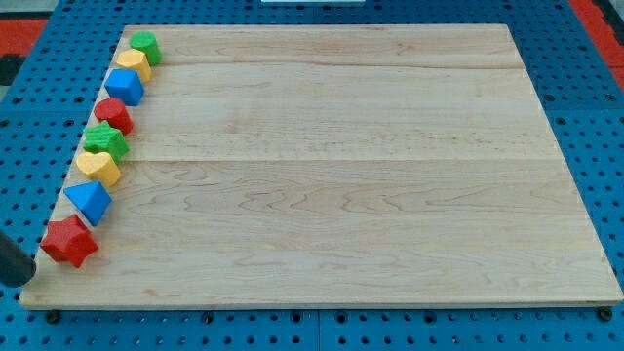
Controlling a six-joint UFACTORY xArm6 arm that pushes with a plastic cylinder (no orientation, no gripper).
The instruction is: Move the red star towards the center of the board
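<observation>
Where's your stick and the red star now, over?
My tip at board's bottom-left corner, just left of red star. Star at left edge, unmoved. Blue block close above; path rightward open.

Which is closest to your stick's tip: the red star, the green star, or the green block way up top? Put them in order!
My tip sits at the view's bottom left.
1. Red star: right beside it, lowest in the row.
2. Green star: midway up the left edge.
3. Green block: top of the row, farthest.

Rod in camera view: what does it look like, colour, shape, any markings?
Only a short stretch of my tip shows at the view's bottom left: a plain black, rounded rod end, just left of the red star. No cables, markings or gripper visible.
</observation>
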